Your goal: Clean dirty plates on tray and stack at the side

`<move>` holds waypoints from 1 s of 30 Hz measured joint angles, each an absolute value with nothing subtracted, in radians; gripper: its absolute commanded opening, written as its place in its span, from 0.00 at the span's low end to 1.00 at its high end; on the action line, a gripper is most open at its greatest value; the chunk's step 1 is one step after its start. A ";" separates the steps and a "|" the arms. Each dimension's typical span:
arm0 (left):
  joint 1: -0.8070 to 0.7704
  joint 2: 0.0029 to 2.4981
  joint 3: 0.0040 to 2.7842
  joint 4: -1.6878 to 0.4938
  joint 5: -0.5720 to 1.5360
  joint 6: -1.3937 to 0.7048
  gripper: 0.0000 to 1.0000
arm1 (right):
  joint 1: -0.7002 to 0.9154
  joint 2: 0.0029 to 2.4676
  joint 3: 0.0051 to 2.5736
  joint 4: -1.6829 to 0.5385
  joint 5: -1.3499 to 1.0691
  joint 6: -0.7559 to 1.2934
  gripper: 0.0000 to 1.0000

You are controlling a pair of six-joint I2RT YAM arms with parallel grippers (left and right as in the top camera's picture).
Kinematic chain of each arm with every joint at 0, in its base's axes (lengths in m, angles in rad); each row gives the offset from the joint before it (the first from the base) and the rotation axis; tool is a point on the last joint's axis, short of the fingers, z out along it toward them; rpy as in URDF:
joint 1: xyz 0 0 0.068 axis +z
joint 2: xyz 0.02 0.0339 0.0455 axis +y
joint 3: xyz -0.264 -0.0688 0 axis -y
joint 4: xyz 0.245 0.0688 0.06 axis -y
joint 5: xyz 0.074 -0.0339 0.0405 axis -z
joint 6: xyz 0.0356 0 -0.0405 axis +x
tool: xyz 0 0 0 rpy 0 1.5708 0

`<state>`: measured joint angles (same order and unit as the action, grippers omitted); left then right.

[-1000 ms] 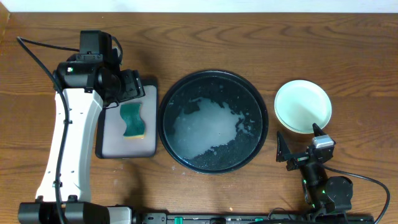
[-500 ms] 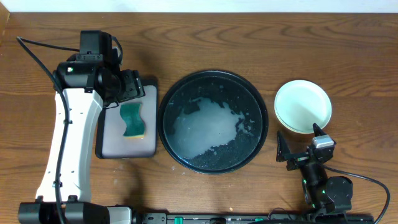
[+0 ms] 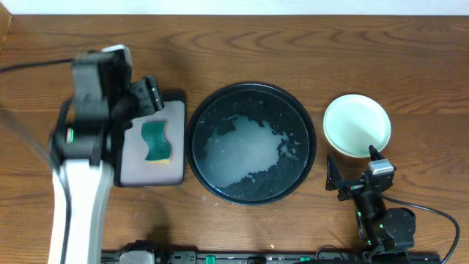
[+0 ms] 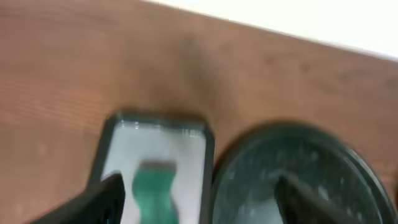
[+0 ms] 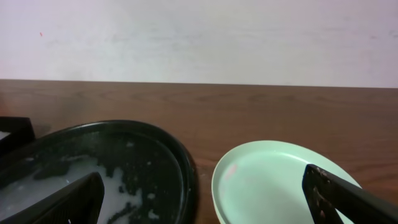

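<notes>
The round black tray (image 3: 251, 86) sits mid-table, holding white suds and water and no plate; its rim also shows in the left wrist view (image 4: 280, 129) and the right wrist view (image 5: 186, 168). A pale mint plate (image 3: 357, 125) (image 5: 280, 180) rests on the wood to the tray's right. My right gripper (image 3: 355, 170) (image 5: 205, 205) stands open just in front of that plate, holding nothing. My left gripper (image 3: 150, 97) (image 4: 199, 211) is open and blurred, over the far end of the grey tray.
A rectangular grey tray (image 3: 132, 165) (image 4: 118, 155) left of the round tray carries a green sponge (image 3: 155, 141) (image 4: 152, 190). Bare wooden table lies beyond both trays, and a pale wall runs along the far edge.
My left arm has swung left and now shows blurred; its gripper has pulled slightly back from the sponge. The right arm, plate and trays have not moved.
</notes>
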<state>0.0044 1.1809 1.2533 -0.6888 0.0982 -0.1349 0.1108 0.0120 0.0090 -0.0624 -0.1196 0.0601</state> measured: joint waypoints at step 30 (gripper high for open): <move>0.004 0.048 0.023 0.056 0.078 0.110 0.78 | 0.111 0.012 0.009 -0.063 -0.116 0.060 0.99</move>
<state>0.0044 0.0479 0.0227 0.0563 0.0784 0.1097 0.1108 0.0120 0.0090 -0.0628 -0.1158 0.0605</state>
